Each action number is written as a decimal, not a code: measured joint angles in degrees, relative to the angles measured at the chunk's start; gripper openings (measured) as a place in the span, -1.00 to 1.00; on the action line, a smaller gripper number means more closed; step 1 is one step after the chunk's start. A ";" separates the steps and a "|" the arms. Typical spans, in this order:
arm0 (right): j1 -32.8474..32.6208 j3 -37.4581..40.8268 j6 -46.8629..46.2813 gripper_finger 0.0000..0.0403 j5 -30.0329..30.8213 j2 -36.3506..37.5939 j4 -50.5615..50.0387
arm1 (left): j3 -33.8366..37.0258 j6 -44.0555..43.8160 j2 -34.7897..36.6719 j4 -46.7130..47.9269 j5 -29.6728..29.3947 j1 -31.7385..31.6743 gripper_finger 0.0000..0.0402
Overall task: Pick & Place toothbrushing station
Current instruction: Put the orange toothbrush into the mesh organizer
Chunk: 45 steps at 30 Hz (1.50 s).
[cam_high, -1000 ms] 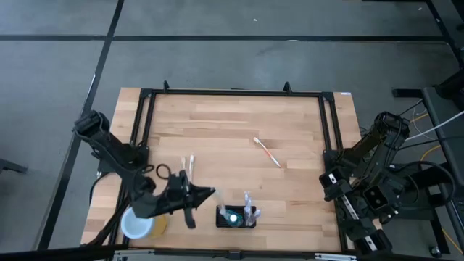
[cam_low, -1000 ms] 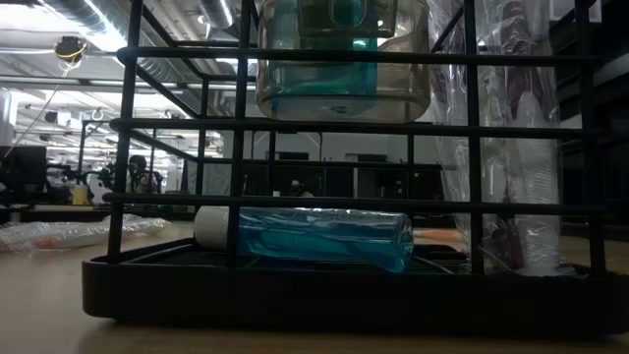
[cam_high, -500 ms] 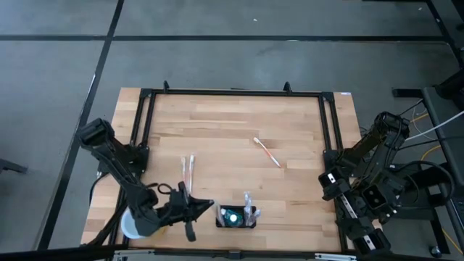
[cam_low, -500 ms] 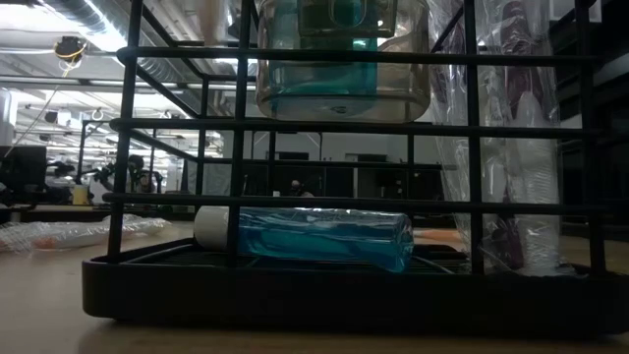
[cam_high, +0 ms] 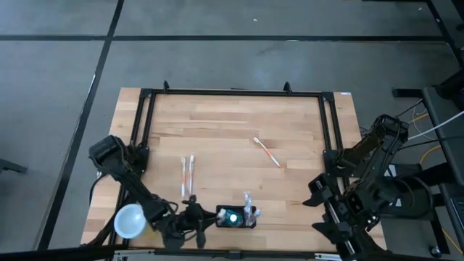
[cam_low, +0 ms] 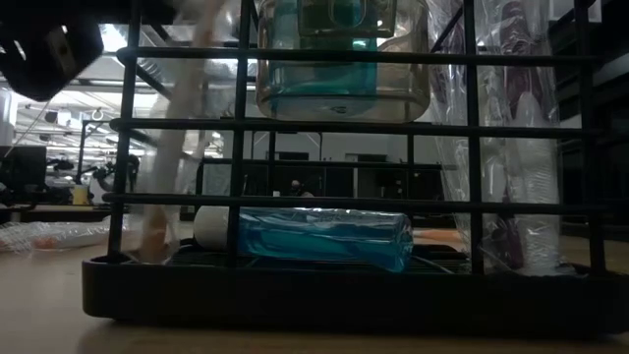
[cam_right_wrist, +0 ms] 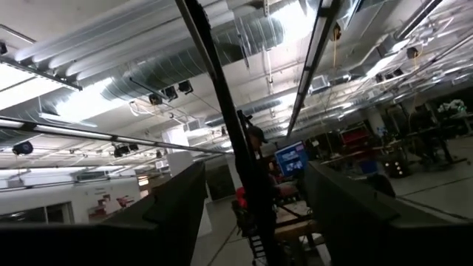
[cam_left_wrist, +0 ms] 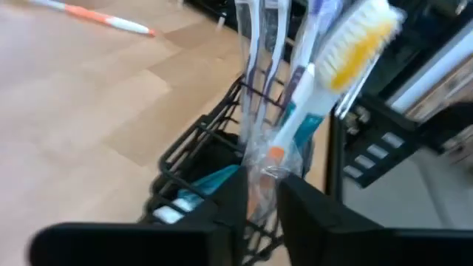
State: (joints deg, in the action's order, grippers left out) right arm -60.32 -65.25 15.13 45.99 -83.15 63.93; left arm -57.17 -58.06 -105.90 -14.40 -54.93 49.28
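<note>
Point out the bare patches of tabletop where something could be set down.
Bare: the far wooden strip between the black frame rail and the orange-white toothbrush, and the right-hand part. Crowded: the near edge, with white cup, left gripper and black wire holder box.

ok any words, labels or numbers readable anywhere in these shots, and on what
None can be read.
Blue bottle lying in the black holder box: no legible label.
Wrapped toothbrushes standing in the box: packaging print too blurred.
Loose toothbrush on the table: too small.
Lit screen in the room behind: blurred.
</note>
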 joint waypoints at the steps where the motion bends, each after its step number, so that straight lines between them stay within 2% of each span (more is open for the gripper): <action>1: 0.01 -0.02 -0.85 0.17 -0.49 -0.02 -0.43 | -0.02 -0.93 -0.02 -0.82 0.21 -0.05 -0.61; 3: 0.19 0.00 -1.64 0.17 -1.23 -0.04 -0.61 | 0.01 0.60 0.44 -2.72 -0.10 0.08 -0.48; 5: 0.29 0.00 -2.64 0.17 -0.74 -0.04 -1.19 | 0.01 6.20 2.67 -6.36 -0.46 0.22 -0.35; 9: 0.92 0.00 -2.73 0.17 3.22 0.21 -2.08 | -0.13 22.62 10.16 -12.06 -1.55 0.63 -0.16; 11: 1.62 -0.02 -2.91 0.17 3.58 1.34 -3.98 | -0.11 30.30 14.56 -13.12 -4.39 0.99 -0.10; 14: 3.25 -0.84 -6.51 0.17 3.79 3.91 -12.04 | -0.17 40.61 21.48 -15.09 -7.82 1.33 -0.05; 16: 4.87 -3.58 -12.04 0.17 5.62 5.51 -24.76 | -0.17 45.33 25.35 -14.98 -8.14 1.31 -0.05; 17: 5.82 -5.81 -16.08 0.17 6.54 6.18 -34.26 | -0.17 47.50 27.05 -14.97 -8.14 1.31 -0.05; 20: 11.44 -15.12 -36.95 0.17 5.80 7.99 -72.35 | -1.26 54.60 30.88 -15.05 -8.60 1.60 -0.06; 23: 19.61 -23.79 -60.37 0.17 -2.79 7.64 -109.71 | -3.56 61.69 32.45 -14.11 -9.70 2.18 -0.07; 24: 22.40 -24.85 -64.39 0.17 -5.52 7.21 -117.51 | -4.47 63.51 32.56 -13.64 -10.12 2.28 -0.07; 26: 28.37 -24.73 -67.21 0.17 -12.14 6.70 -124.79 | -6.11 67.17 32.58 -13.13 -11.64 2.50 -0.06; 31: 44.99 -17.10 -58.23 0.15 -33.50 4.73 -118.51 | -9.54 70.62 32.58 -10.12 -11.50 2.45 -0.07; 36: 60.51 -7.85 -47.83 0.06 -47.41 -1.55 -113.71 | -10.88 72.64 32.58 -8.95 -11.53 1.49 -0.12; 40: 69.00 -2.70 -42.89 -0.01 -52.58 -6.32 -110.09 | -11.30 72.75 32.87 -8.93 -11.59 1.52 -0.14; 45: 74.37 -0.95 -38.50 -0.03 -53.91 -13.27 -106.27 | -11.30 72.36 33.27 -8.83 -13.04 1.63 -0.15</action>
State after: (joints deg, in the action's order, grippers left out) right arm 14.05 -66.20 -23.36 -7.92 -96.42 -42.33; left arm -68.47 14.31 -72.63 -23.23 -67.97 50.92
